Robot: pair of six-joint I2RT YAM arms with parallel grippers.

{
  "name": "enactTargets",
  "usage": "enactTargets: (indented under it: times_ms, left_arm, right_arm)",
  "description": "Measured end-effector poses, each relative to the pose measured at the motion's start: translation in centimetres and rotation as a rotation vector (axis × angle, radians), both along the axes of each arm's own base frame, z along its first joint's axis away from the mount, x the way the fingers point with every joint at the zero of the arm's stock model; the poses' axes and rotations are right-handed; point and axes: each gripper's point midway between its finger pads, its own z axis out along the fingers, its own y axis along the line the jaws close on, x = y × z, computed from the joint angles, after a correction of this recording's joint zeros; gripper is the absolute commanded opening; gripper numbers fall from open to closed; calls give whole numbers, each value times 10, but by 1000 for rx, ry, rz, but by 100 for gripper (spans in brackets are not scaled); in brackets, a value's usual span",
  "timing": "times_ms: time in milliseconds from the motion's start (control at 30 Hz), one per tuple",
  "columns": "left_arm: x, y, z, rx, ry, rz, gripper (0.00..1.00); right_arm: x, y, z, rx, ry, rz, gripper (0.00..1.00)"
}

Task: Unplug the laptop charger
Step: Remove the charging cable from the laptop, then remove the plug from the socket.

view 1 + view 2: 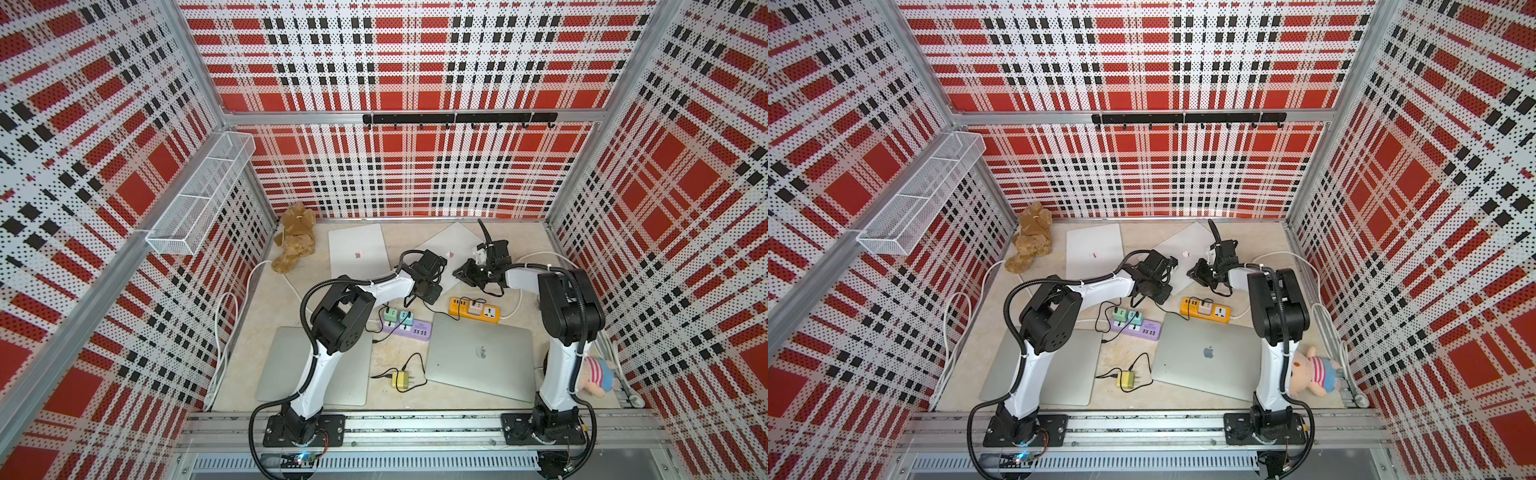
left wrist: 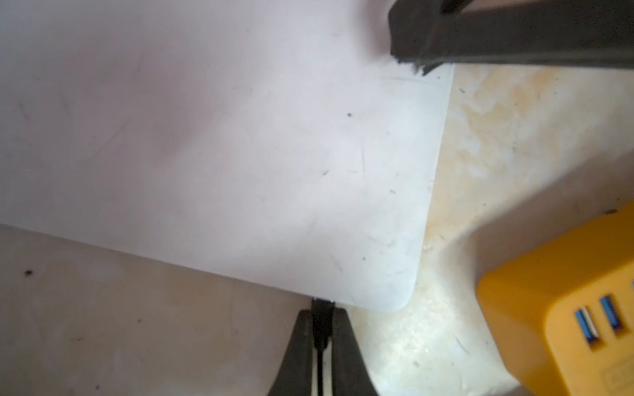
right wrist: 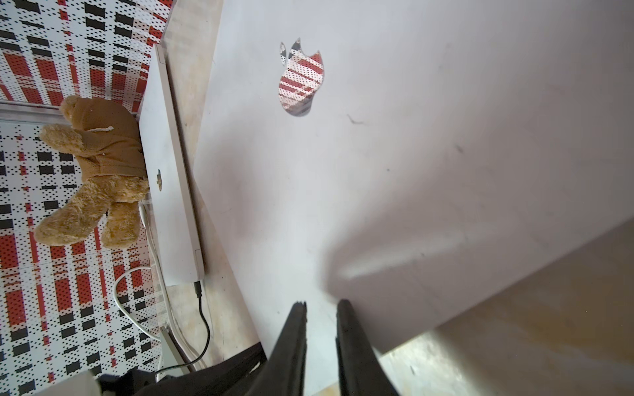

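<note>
The laptop charger's black plug sits in the side edge of a silver laptop near its rounded corner. My left gripper is shut on that plug, one finger on each side, and the thin black cable runs back between the fingers. In both top views this laptop lies angled at the back right of the table. My right gripper rests its tips on the lid, fingers slightly apart with nothing between them. The left gripper is at the laptop's near edge.
An orange power strip lies close beside the plugged corner, a purple strip to its left. Three other laptops, a yellow charger, a teddy bear and a pig plush lie around.
</note>
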Motion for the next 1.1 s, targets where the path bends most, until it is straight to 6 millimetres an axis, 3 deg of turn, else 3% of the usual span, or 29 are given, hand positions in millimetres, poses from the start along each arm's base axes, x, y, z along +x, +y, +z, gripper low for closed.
enactTargets:
  times_ms: [433,700,867,1100]
  left_arm:
    - [-13,20,-1,101,29,-6,5]
    - [-13,22,6,77,35,25,16]
    - [-10,16,22,29,17,34,26]
    - [-5,12,42,-24,-9,52,35]
  right_arm:
    - [0,0,0,0,0,0,21]
    - [-6,0,9,-18,12,-2,25]
    - [-10,1,33,-32,-13,0,29]
    - [-5,7,92,-55,-127,8,44]
